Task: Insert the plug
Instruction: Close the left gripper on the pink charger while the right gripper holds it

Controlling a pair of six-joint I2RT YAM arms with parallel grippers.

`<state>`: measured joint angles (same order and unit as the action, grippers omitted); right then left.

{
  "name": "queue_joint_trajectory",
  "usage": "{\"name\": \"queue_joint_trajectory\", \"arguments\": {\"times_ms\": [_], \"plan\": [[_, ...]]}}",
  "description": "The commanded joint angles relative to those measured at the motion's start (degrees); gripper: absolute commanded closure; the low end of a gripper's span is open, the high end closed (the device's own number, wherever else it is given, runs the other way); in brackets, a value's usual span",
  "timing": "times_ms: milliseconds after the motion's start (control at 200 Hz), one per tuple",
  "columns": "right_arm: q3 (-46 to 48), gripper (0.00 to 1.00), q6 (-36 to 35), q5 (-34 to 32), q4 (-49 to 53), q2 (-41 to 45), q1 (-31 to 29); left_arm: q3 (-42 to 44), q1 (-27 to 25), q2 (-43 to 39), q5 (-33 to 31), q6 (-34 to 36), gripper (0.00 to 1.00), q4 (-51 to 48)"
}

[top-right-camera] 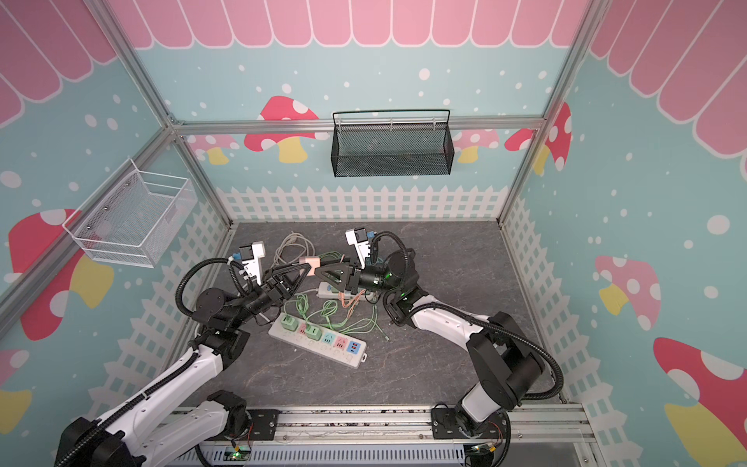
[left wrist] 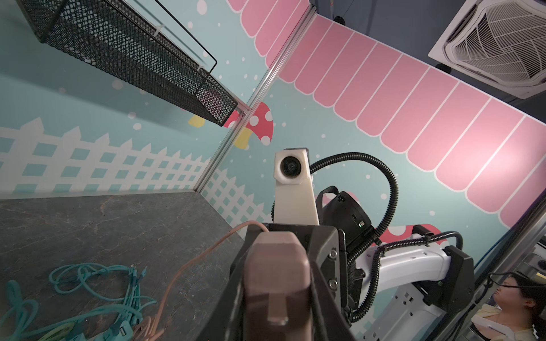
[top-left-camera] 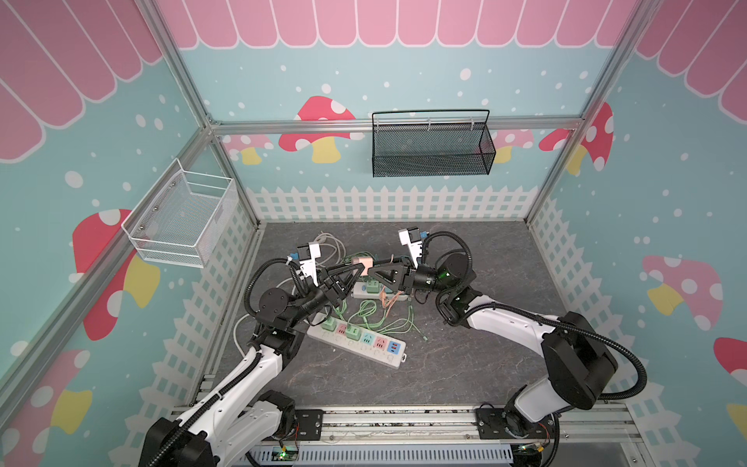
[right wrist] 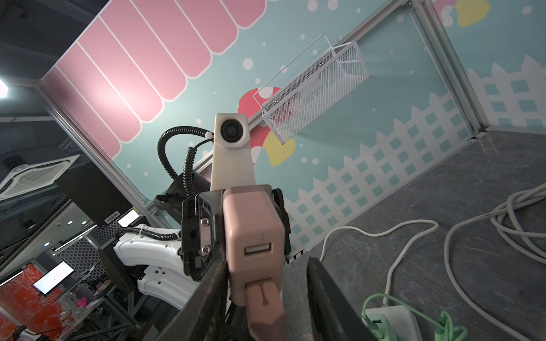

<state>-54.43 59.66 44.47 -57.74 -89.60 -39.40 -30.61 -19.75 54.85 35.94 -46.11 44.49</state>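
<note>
In both top views I have the two arms meeting in the air, past the power strip (top-left-camera: 355, 341) toward the back wall. The pink adapter (top-left-camera: 364, 265) hangs between the left gripper (top-left-camera: 356, 270) and the right gripper (top-left-camera: 375, 270), well above the counter (top-left-camera: 465, 364). A pink cable (top-left-camera: 386, 301) trails down to the tangle just behind the strip.

In the left wrist view, the left gripper (left wrist: 277, 295) is clamped narrowly on the adapter (left wrist: 276, 265), a finger pressed to each side. That hold looks firm, so I treat this arm as the fixed one.

In the right wrist view, the plug (right wrist: 263, 298) sits at the adapter's (right wrist: 254, 224) lower port, with the upper port (right wrist: 257, 249) empty. I cannot tell how deep it is seated. The right gripper (right wrist: 266, 265) straddles the plug with its jaws part open. Both fingers stand clear of the plug's sides, so I don't judge it to be gripping yet.

To do this step well, I would bring the jaws in evenly on the plug body, not the cable. I'd keep the plug square to the port and push straight along its axis while the left arm stays rigid. Any twist could jam it or lever the adapter out of its hold.
</note>
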Motion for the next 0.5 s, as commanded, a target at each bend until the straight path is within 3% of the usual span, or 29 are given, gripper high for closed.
{"name": "queue_joint_trajectory", "arguments": {"times_ms": [0, 495], "plan": [[-2.29, 0.57, 2.47, 0.95, -4.63, -1.02, 0.07, 0.86, -0.69, -0.49, -0.34, -0.74, 1.00, 2.80], [-3.76, 0.65, 3.35, 4.27, -5.82, -1.63, 0.02, 1.03, -1.26, 0.24, -0.95, -0.21, 1.00, 3.15]]}}
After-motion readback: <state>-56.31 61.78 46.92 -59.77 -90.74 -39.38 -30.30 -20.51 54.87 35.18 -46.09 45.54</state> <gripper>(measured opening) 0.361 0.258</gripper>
